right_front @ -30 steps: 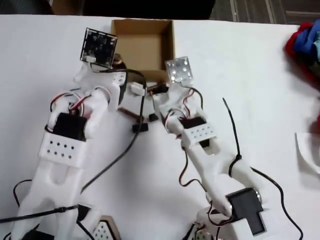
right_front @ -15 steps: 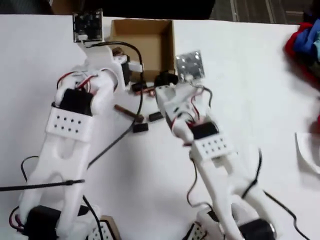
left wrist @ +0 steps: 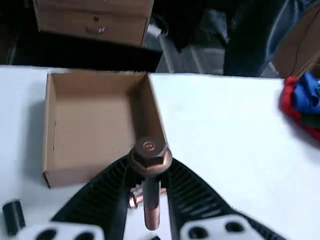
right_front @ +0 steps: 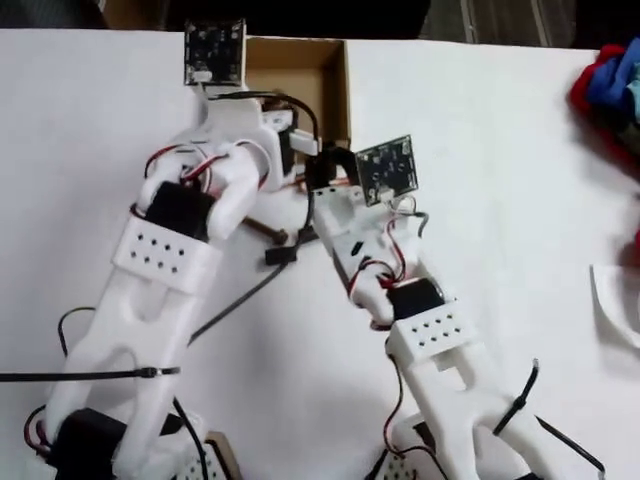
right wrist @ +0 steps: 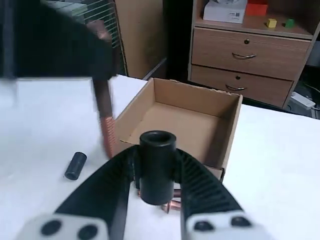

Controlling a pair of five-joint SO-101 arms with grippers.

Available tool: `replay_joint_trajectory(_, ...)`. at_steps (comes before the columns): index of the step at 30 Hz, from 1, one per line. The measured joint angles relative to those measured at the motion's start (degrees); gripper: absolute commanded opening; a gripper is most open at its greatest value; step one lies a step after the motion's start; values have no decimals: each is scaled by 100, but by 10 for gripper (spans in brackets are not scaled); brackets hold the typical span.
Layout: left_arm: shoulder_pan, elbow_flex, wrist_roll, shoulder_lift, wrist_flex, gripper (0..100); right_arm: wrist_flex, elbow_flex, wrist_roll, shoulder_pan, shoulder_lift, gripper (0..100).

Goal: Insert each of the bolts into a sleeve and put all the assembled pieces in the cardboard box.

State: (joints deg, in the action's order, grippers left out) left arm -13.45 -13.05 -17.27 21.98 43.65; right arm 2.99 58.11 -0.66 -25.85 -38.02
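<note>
Two parts are in hand. The left gripper (left wrist: 149, 175) is closed on the shank of a copper-coloured hex-head bolt (left wrist: 150, 159), threaded end toward the tabletop. The right gripper (right wrist: 157, 145) is clamped around a black cylindrical sleeve (right wrist: 157, 172), bore facing up. Both hang over the white tabletop (right_front: 480, 150) at six o'clock from the open brown cardboard box (right_front: 300, 85), which looks empty.

Mating well likely calls for centring the bolt's tip over the bore, keeping the axes parallel, then pushing slowly and straight.

Counted: at least three bolts, one held and the others loose; at least three sleeves, one held and the others loose, the loose pieces on the near side of the box.
</note>
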Motion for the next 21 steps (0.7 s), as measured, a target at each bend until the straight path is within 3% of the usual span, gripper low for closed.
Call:
replay_joint_trajectory(6,-149,62,404,-9,-325,25,0,0,0,18,0,20)
replay_joint_trajectory(21,-422,536,448,-9,-352,25,0,0,-35,18,0,20)
